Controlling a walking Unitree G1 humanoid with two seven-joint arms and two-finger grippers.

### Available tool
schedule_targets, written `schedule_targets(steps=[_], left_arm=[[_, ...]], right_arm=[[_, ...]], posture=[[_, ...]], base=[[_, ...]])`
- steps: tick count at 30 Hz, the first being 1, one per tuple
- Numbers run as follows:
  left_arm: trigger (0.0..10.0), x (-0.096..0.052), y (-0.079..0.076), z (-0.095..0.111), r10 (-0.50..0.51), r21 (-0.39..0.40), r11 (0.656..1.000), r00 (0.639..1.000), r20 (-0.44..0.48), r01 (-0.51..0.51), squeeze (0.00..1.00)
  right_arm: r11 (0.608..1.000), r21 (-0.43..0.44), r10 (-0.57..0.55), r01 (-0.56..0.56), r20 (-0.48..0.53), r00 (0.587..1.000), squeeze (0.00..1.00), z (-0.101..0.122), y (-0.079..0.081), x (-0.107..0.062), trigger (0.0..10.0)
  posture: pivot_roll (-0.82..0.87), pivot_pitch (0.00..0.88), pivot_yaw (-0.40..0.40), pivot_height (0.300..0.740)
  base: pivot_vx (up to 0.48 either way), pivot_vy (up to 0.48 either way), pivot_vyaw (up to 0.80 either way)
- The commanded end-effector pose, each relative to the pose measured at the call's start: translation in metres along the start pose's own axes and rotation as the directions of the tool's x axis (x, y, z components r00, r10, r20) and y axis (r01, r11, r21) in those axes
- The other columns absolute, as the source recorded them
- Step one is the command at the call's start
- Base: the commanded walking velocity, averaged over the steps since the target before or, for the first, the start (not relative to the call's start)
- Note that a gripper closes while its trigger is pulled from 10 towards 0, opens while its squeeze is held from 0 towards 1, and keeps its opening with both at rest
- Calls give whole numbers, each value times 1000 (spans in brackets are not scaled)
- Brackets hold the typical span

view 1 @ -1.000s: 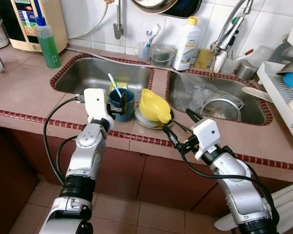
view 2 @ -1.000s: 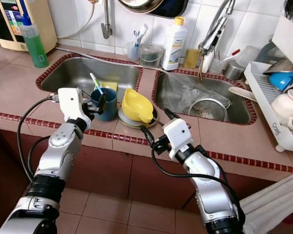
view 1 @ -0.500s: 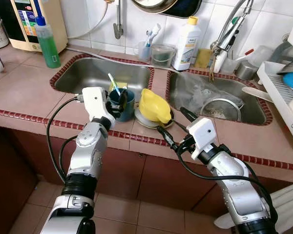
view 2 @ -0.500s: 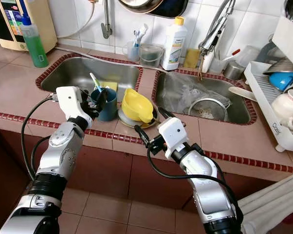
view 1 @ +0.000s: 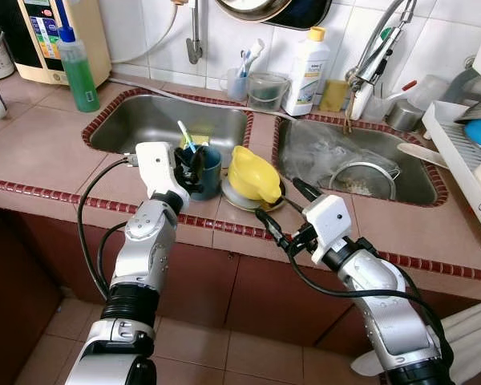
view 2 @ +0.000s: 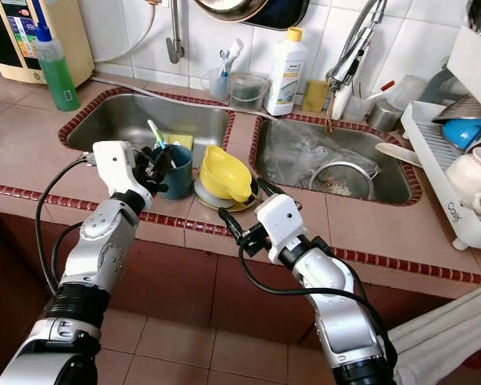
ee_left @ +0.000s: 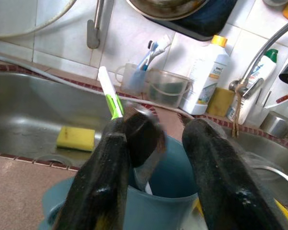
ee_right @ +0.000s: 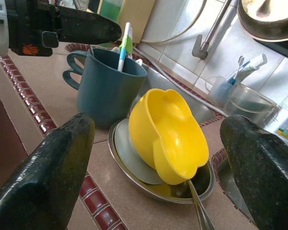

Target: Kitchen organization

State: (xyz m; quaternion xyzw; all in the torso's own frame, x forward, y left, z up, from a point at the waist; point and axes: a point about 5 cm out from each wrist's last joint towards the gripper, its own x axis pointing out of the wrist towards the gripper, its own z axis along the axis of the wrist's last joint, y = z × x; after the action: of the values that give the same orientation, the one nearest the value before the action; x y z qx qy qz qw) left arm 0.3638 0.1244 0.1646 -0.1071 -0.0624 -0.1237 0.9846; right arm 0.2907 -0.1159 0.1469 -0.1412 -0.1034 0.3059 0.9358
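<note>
Dark blue plastic mug (view 1: 207,170), toothbrush upright inside, on countertop in front of left basin; left gripper (view 1: 191,163) at its rim, nearer than right gripper (view 1: 280,211). "Cosè"-like lettering on white rack (view 1: 465,172), hardly readable.

Left wrist: fingers parted astride rim, perhaps pinching something dark.

Right wrist: wide open toward tilted yellow plastic bowl (ee_right: 168,135).

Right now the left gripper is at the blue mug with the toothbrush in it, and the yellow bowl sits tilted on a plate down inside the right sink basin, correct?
Not quite. The yellow bowl does lie tilted on the plate, but on the tiled counter between the two basins, as the left eye view shows. The left gripper is at the blue mug holding the toothbrush.
</note>
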Motion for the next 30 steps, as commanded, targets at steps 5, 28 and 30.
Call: schedule_targets(steps=[5,28,30], left_arm=[[0,4,-8,8,-45,16,999,999,29,45,0],[0,3,-8,10,-63,24,998,997,34,62,0],[0,3,-8,11,-64,24,998,997,36,63,0]], right_arm=[[1000,-16,8,-8,23,1000,0,5,1,4,10000],[1000,-22,6,-6,32,999,0,7,3,5,10000],[1000,-21,7,-6,32,999,0,7,3,5,10000]], posture=[[-101,0,-67,740],[-94,1,-63,740],[-94,3,-64,740]], base=[[0,0,0],[0,0,0],[0,0,0]])
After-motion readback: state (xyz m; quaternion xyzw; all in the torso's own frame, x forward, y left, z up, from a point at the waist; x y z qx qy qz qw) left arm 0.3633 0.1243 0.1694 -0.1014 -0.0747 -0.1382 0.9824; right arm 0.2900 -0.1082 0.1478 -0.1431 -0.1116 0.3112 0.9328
